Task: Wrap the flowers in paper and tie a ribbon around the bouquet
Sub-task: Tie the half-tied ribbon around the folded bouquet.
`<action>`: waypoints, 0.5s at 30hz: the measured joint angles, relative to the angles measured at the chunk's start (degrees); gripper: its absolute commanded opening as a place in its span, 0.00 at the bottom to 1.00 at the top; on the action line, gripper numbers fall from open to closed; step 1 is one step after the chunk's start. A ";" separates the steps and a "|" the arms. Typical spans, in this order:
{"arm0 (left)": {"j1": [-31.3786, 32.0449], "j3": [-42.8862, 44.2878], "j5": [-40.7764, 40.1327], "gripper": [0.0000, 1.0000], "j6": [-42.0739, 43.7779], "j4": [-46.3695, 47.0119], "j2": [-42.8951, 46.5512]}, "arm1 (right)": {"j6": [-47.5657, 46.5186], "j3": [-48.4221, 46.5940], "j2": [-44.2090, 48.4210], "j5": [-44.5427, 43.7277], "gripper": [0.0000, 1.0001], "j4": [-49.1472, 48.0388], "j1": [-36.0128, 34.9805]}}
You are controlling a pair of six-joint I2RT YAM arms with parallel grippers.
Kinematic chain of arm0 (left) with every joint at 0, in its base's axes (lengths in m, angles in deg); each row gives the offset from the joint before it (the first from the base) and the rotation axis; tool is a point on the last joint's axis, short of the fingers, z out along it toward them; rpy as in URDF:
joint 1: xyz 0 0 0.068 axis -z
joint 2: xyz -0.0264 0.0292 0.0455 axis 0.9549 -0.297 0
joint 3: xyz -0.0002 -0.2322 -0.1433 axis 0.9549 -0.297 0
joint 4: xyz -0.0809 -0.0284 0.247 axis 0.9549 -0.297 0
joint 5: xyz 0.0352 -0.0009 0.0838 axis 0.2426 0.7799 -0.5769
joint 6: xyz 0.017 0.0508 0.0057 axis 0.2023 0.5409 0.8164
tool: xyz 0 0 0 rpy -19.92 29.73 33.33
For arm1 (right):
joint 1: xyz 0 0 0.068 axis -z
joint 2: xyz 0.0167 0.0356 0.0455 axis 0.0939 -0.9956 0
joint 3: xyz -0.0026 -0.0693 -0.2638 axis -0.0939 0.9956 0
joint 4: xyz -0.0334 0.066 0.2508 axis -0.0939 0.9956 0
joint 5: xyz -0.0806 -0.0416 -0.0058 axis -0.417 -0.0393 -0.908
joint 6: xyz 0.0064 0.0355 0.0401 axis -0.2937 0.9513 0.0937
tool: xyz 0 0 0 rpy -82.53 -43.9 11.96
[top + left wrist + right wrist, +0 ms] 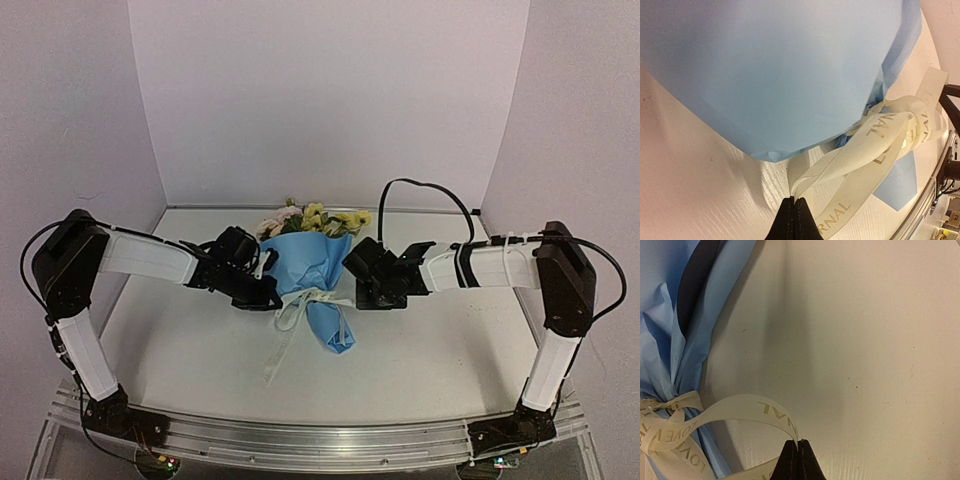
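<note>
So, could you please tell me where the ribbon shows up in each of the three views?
Top external: ribbon tied round the blue paper, centre, one tail trailing toward the near edge.
Left wrist: ribbon at lower right, knotted below the blue paper.
Right wrist: ribbon at lower left, looping out from where it is tied.
Shared landmark: the blue paper, gathered where the ribbon binds it.

A white table [440, 350] is seen, enclosed on three sides by plain pale walls: a back wall [330, 100], a left wall [70, 110] and a right wall [585, 110]. A ribbed aluminium rail [320, 438] is fixed along the table's near edge. Faint specks are scattered over the table surface in the right wrist view.
</note>
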 measured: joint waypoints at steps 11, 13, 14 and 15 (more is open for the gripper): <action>-0.56 -0.79 -2.66 0.00 -1.57 0.33 3.49 | 0.01 0.00 0.00 -0.85 0.00 0.05 0.00; -0.75 -0.79 -3.25 0.00 -1.63 0.33 3.49 | 0.01 0.02 0.00 -0.95 0.00 0.07 0.00; -0.82 -0.81 -3.36 0.00 -1.64 0.33 3.49 | 0.01 0.02 -0.02 -1.02 0.00 0.11 0.00; -0.89 -0.82 -3.69 0.00 -1.67 0.33 3.50 | 0.01 0.01 -0.01 -1.07 0.00 0.15 0.00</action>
